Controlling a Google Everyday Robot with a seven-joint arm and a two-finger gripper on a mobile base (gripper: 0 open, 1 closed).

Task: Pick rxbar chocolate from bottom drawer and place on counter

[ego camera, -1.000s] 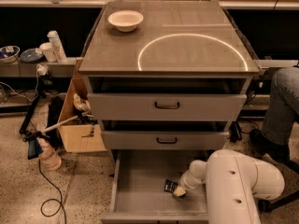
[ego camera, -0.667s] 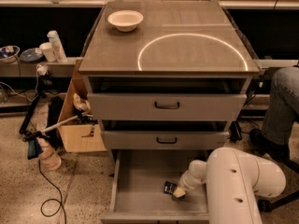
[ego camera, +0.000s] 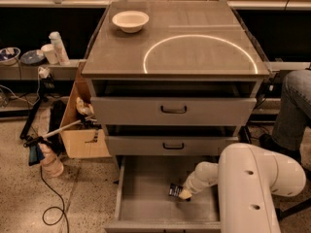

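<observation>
Nearest the camera, lower right of view: the robot's big white arm (ego camera: 257, 188), w/ a rounded casing filling that corner. A slimmer white forearm reaches from it down and left into the bottom drawer (ego camera: 146, 205), which is pulled fully out at floor level, grey floor showing, low side walls. The gripper (ego camera: 185, 194) is a little above the drawer floor, right of centre, its pale tip touching the chocolate bar (ego camera: 174, 190). It's closed on the bar. The bar is small, dark, flat, w/ pale print; it hangs from the gripper just off the drawer floor, just left of the gripper tip, approx mid-depth in the drawer.

On the speckled floor at left of view: a loose black cable (ego camera: 53, 203), a bottle (ego camera: 51, 163) w/ a blue bit near its top, and an open cardboard box (ego camera: 80, 142) beside the cabinet.

Above the open drawer: the middle drawer front (ego camera: 141, 145) w/ a black handle (ego camera: 173, 146), then the top drawer front (ego camera: 131, 111) w/ its own handle (ego camera: 174, 110); both fronts sit slightly out from the cabinet.

Right edge of view: a person's leg in jeans (ego camera: 296, 106), near the cabinet's side.

Further back, the counter (ego camera: 116, 52): flat grey-brown top w/ a thin white circle (ego camera: 146, 57) on its right part. A white bowl (ego camera: 130, 21) stands at the far left corner, outside the circle.

Far left, a low shelf w/ a white spray can (ego camera: 58, 47), a cup (ego camera: 48, 53) and dishes (ego camera: 9, 56).
</observation>
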